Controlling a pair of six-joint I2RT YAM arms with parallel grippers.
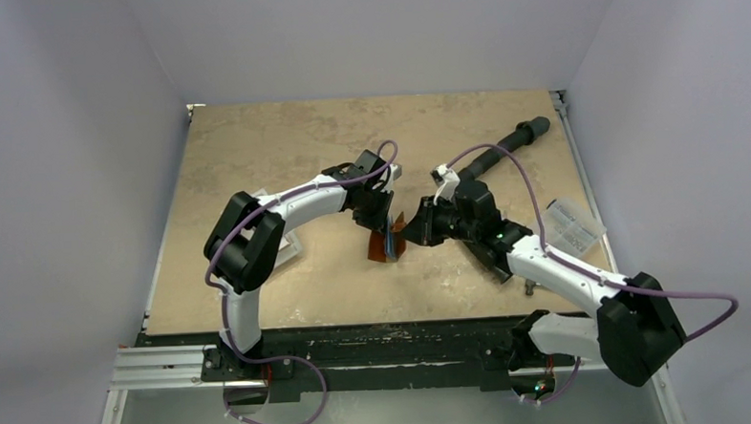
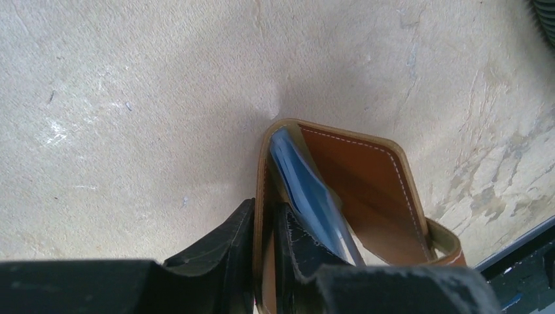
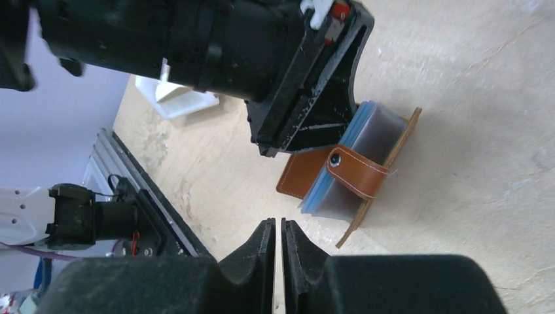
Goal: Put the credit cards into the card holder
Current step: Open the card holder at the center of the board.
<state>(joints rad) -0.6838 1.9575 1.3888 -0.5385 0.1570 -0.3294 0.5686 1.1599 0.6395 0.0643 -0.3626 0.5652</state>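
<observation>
The card holder, a brown leather wallet, stands half open on its edge in the middle of the table. My left gripper comes down on it from above. In the left wrist view the left gripper is shut on one leather leaf of the card holder. Bluish credit cards sit inside, against that leaf. In the right wrist view the credit cards show between the leaves, behind the snap strap of the card holder. My right gripper is shut and empty, just short of the wallet.
A white and clear plastic box lies under the left arm. A clear printed packet lies at the right edge. A black ribbed rod lies at the back right. The table's metal front rail runs between the arm bases.
</observation>
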